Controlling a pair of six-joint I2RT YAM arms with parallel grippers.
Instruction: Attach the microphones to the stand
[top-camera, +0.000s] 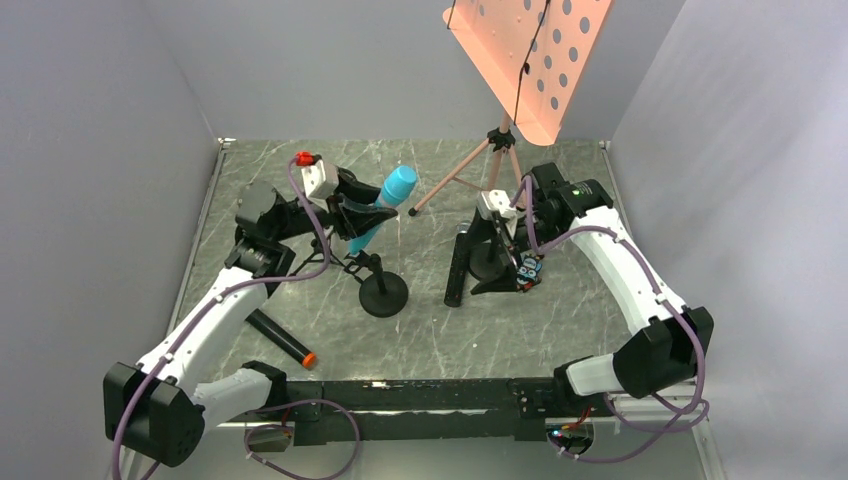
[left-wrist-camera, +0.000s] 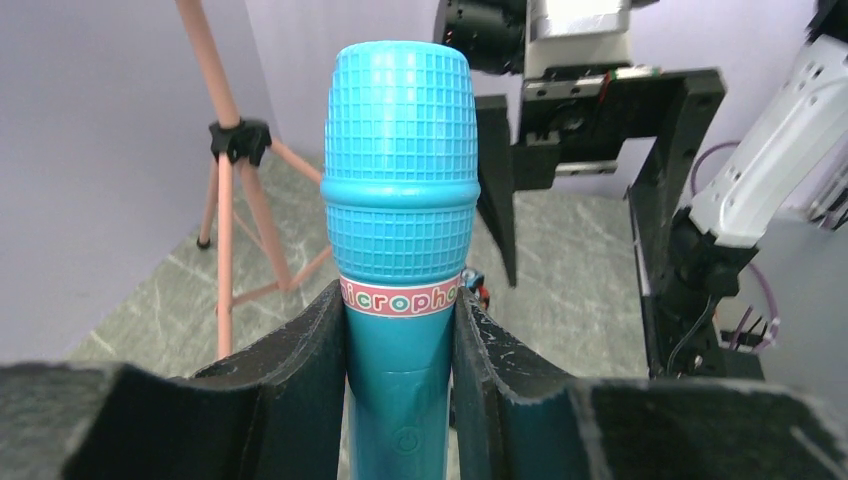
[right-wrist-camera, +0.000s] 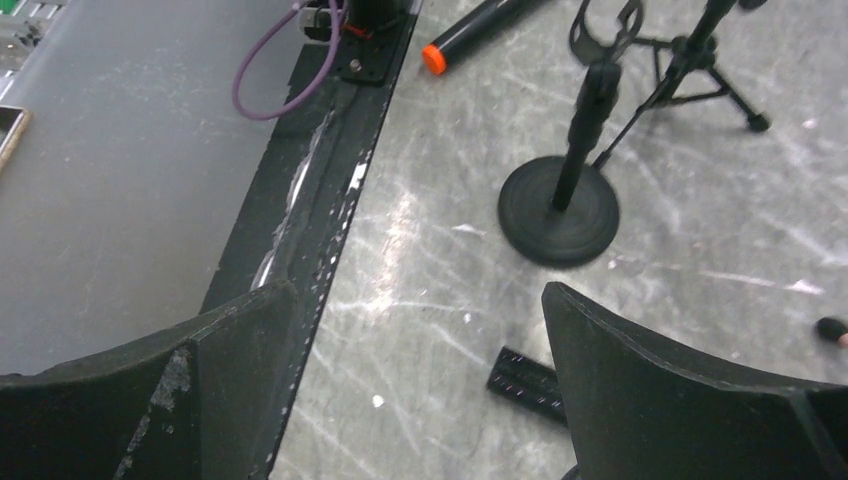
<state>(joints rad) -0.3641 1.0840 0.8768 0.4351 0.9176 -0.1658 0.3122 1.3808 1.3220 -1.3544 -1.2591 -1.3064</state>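
My left gripper (top-camera: 362, 212) is shut on the teal-blue microphone (top-camera: 385, 205), holding it tilted with its head up, above a small black tripod stand with a clip (top-camera: 352, 263) and the round-based black stand (top-camera: 383, 294). In the left wrist view the mic (left-wrist-camera: 400, 190) sits clamped between both fingers of that gripper (left-wrist-camera: 400, 335). My right gripper (top-camera: 493, 252) is open and empty, well above the table beside a black microphone (top-camera: 457, 270), whose end shows near its right finger (right-wrist-camera: 522, 378). The black microphone with an orange-red end (top-camera: 281, 339) lies near the left arm.
A pink music stand (top-camera: 520, 60) on a tripod (top-camera: 487, 160) stands at the back. A small colourful toy figure (top-camera: 529, 270) lies by the right gripper. The right wrist view shows the round stand base (right-wrist-camera: 558, 212), the tripod stand (right-wrist-camera: 700, 60) and the table's front rail (right-wrist-camera: 330, 200).
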